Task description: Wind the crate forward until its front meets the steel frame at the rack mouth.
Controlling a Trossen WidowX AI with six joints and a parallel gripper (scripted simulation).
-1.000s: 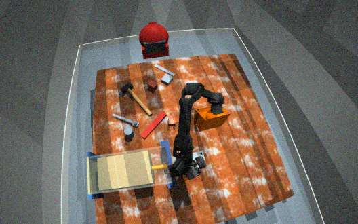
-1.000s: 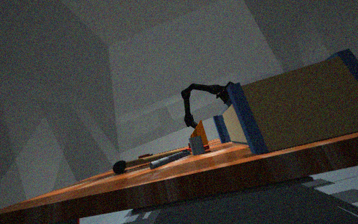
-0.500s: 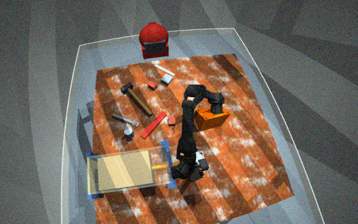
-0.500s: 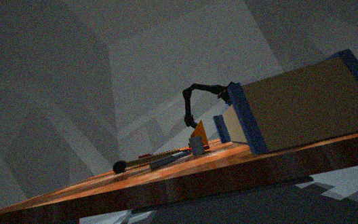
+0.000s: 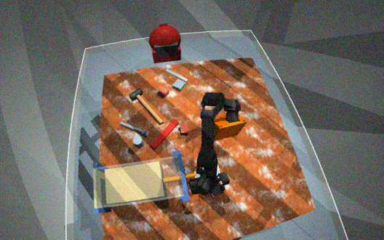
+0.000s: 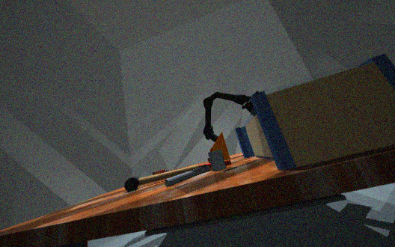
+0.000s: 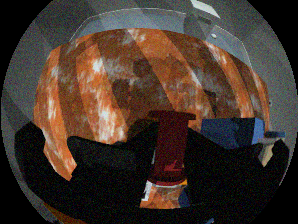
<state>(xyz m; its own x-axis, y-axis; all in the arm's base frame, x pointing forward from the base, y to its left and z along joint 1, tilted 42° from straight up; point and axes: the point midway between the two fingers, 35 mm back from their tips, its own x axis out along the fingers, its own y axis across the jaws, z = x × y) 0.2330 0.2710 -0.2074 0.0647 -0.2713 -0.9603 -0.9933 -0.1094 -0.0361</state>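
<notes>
The tan crate (image 5: 132, 182) (image 6: 329, 112) sits flat inside the clear-panelled cubby (image 5: 171, 164), its front a short way behind the blue frame (image 5: 180, 174) (image 6: 267, 127) (image 7: 229, 131) at the mouth. An orange strap (image 5: 174, 178) runs out from the crate through the frame towards the winch, which is hidden under my hand. My gripper (image 5: 209, 185) (image 6: 248, 102) (image 7: 168, 127) hangs just in front of the frame, shut on the dark red winch handle (image 7: 170, 145), which stands upright between the fingers in the wrist view.
An orange wedge-shaped block (image 5: 229, 127) (image 6: 221, 146) sits by the arm's base. A hammer (image 5: 147, 105) (image 6: 164, 176), a red flat bar (image 5: 164, 134), a grey cylinder tool (image 5: 134, 129), small red blocks (image 5: 163, 92) and a grey block (image 5: 179, 84) lie behind the cubby. A red domed object (image 5: 165, 44) stands at the far edge.
</notes>
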